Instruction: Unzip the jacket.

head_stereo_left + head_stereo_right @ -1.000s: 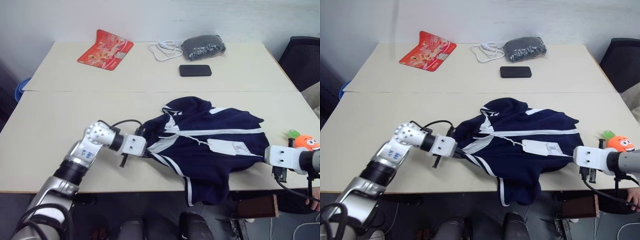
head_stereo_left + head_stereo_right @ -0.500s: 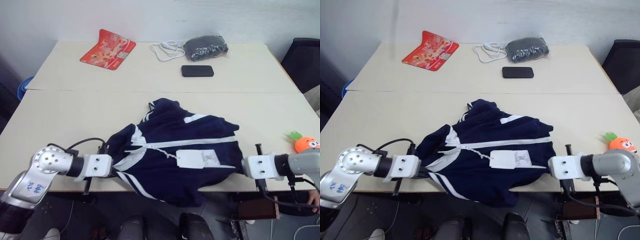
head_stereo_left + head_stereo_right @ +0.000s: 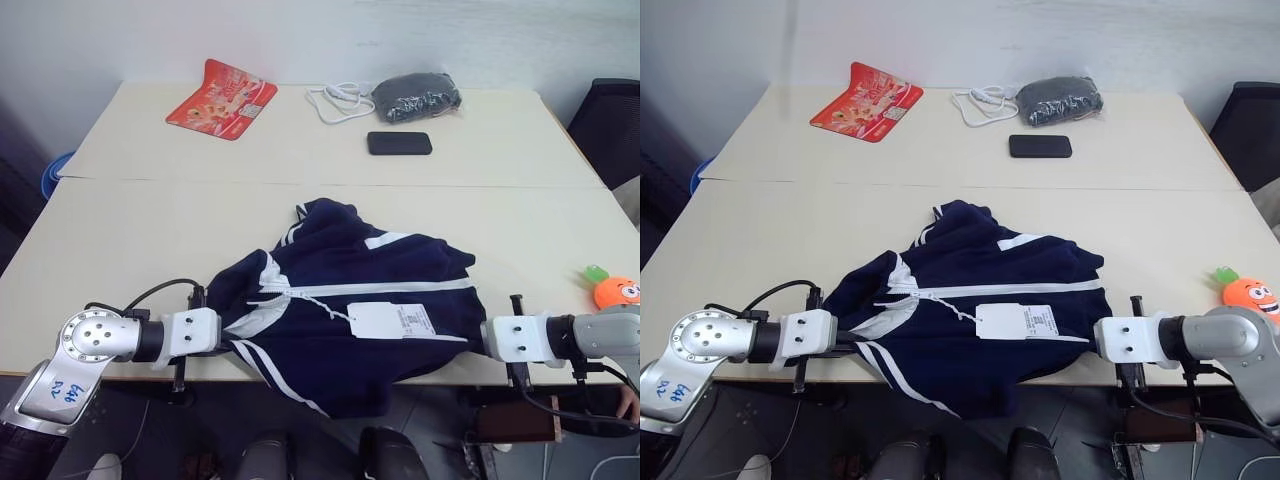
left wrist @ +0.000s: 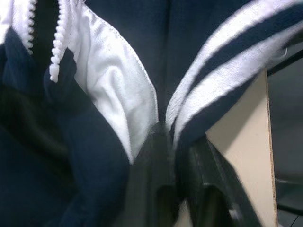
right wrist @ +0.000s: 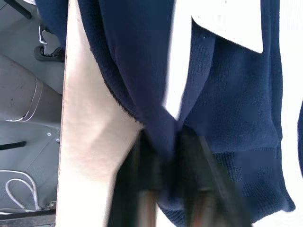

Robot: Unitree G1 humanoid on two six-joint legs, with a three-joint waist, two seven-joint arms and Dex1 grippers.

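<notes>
Since a second ago both arms drew the jacket (image 3: 350,310) toward the near tabletop (image 3: 120,240) edge. Left end effector (image 4: 176,156) pinches striped hem; right end effector (image 5: 163,142) pinches navy fabric. Wrist views show fabric between fingers; head views show the hem overhanging.

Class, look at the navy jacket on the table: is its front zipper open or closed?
Mostly closed. On the jacket the white zipper runs as one joined line across the chest; the left wrist view shows its teeth parted only at the collar end.
</notes>
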